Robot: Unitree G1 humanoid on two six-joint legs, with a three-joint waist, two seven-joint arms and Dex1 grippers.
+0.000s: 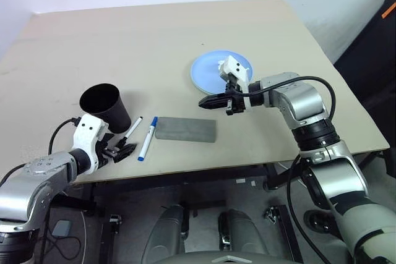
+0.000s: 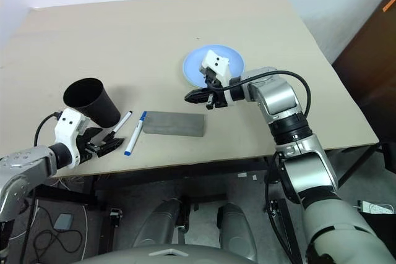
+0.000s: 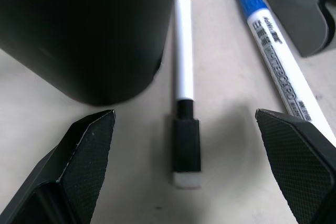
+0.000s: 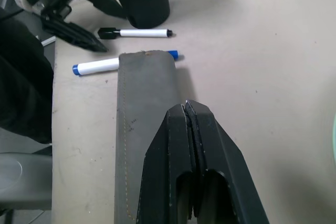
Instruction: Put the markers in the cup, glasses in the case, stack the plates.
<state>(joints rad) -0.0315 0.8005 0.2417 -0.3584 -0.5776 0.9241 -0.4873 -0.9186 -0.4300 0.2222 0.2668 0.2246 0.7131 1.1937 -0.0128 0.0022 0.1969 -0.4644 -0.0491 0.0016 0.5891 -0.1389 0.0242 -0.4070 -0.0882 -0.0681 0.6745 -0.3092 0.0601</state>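
Near the counter's [image 1: 260, 146] front edge, beside the cup [image 1: 106, 107], the black-capped marker [image 3: 184, 85] lay between the left hand's [image 1: 119, 151] wide-open fingers. Judged light, rigid and smooth; best gripped mid-barrel. The blue-capped marker [image 3: 273, 51] bore print too small to read. The right hand [image 4: 188, 109] hovered shut, empty, over the case [image 1: 185, 130].

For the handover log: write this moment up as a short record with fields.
cup: matte black tapered tumbler, upright near the table's front left edge
markers: slim white pen with black cap beside the cup; white pen with blue cap next to it
case: grey felt-textured rectangular box, lid closed
plate: round light blue plastic plate, behind the case
left gripper: open, straddling the black-capped pen
right gripper: shut, empty, above the case
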